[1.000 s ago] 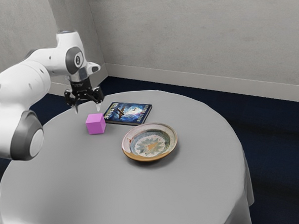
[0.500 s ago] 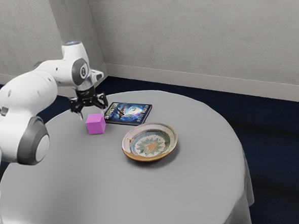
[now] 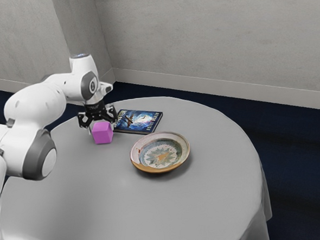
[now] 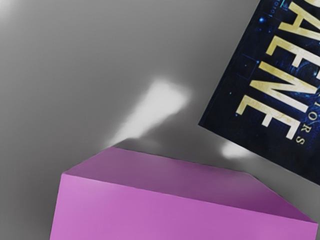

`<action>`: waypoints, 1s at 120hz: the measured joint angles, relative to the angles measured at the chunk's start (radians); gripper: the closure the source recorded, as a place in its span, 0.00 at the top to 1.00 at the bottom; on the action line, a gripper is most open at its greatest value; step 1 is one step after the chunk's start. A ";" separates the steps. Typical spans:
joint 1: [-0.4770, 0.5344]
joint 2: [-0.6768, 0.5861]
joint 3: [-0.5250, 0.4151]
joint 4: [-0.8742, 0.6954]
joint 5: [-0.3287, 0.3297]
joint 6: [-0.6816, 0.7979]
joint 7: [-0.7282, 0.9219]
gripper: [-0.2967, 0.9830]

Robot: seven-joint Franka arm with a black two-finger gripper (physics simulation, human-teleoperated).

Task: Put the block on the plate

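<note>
The gripper [image 3: 102,128] is positioned low over the cloth-covered desk [image 3: 127,209], with the arm [image 3: 36,103] entering from the exterior view's left. The jaws are open, one finger toward each side of the pink block [image 3: 102,133]; contact between fingers and block cannot be determined. The block rests upright on the desk, directly at the jaws, and is off the plate. In the wrist view, the block is large and close under the hand. The round, patterned plate [image 3: 161,154] sits on the desk, apart from the jaws, toward the exterior view's right and nearer that camera. The dark blue book [image 3: 141,121] lies flat just beside the jaws, between them and the desk's far edge; a gap separates its corner from the block.
</note>
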 joint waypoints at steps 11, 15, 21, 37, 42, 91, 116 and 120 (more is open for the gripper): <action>0.000 0.005 0.000 -0.003 -0.004 0.004 -0.004 0.77; 0.000 0.005 0.000 -0.003 -0.005 0.005 -0.006 0.73; 0.000 0.005 0.000 -0.003 -0.006 0.005 -0.008 0.65; 0.000 0.003 0.002 0.000 -0.003 0.003 -0.014 0.58; 0.000 0.000 0.002 -0.001 -0.002 0.002 -0.015 0.56; -0.099 -0.204 0.001 -0.113 0.039 -0.069 -0.025 0.54; -0.243 -0.319 0.003 -0.233 0.101 -0.077 -0.027 0.55; -0.266 -0.332 0.004 -0.252 0.108 -0.074 -0.028 0.54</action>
